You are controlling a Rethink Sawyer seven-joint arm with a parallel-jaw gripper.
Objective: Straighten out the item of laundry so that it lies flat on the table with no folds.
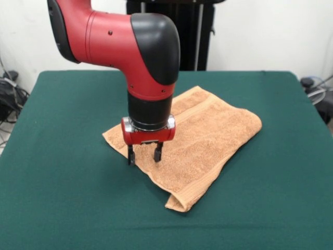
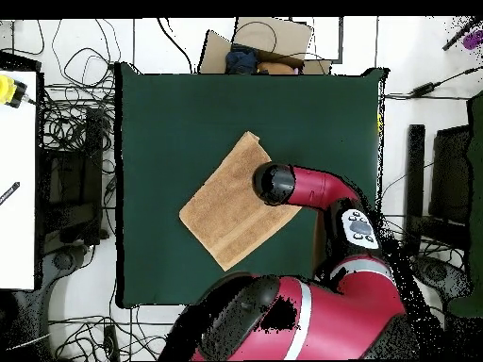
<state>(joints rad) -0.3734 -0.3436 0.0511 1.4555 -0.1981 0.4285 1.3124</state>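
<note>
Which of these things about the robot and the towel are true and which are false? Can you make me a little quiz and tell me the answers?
1. The towel lies on a green table. True.
2. The towel is spread out flat in one layer. False: it is folded over, with a doubled edge showing at its near corner in the front view.
3. The claw is open, its two fingers apart. True.
4. The claw is lifting the towel high in the air. False: the towel lies on the table, and the claw is low at its edge.
5. The robot arm is blue. False: it is red and black.
</note>
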